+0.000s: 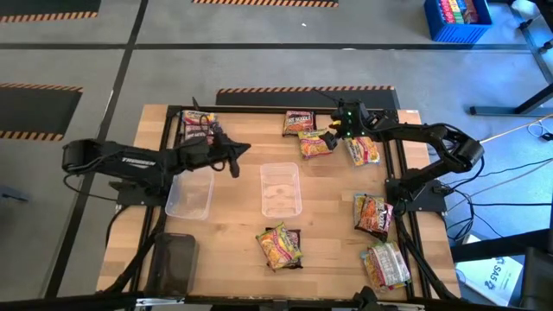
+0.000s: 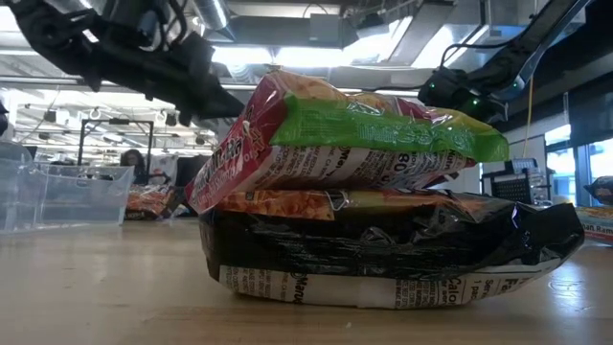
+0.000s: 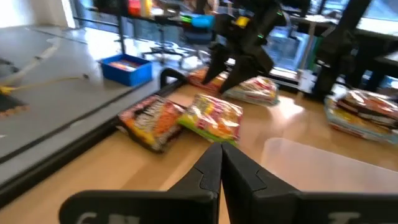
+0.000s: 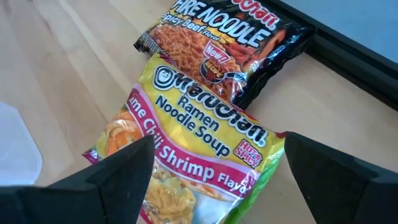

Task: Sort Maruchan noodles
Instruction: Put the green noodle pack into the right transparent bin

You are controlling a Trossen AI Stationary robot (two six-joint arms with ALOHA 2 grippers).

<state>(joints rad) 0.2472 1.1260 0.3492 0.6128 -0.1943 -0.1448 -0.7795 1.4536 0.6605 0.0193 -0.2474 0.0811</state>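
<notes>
Near the front edge of the desk (image 1: 233, 250), a stack of two noodle packs (image 1: 279, 245) lies flat. Two more piles of packs (image 1: 373, 214) (image 1: 385, 263) lie by the right edge. In the middle sit two clear trays (image 1: 281, 189) (image 1: 189, 195), and both look empty.

The left tool (image 1: 233, 164) hangs over the middle of the desk with its fingers pressed together, holding nothing.

At the back edge, the right tool (image 4: 214, 163) hangs just over the yellow shrimp pack (image 4: 193, 158) with its fingers wide apart, one on each side. It holds nothing yet. To do this well, I think it should go straight down, pinch the pack across its short middle, and lift only that one, because the dark Fire Noodle pack (image 4: 227, 37) touches its far end.

At least three more packs (image 1: 361, 150) (image 1: 196, 126) lie along the back edge. I count at least eleven packs, two trays and two tools.
</notes>
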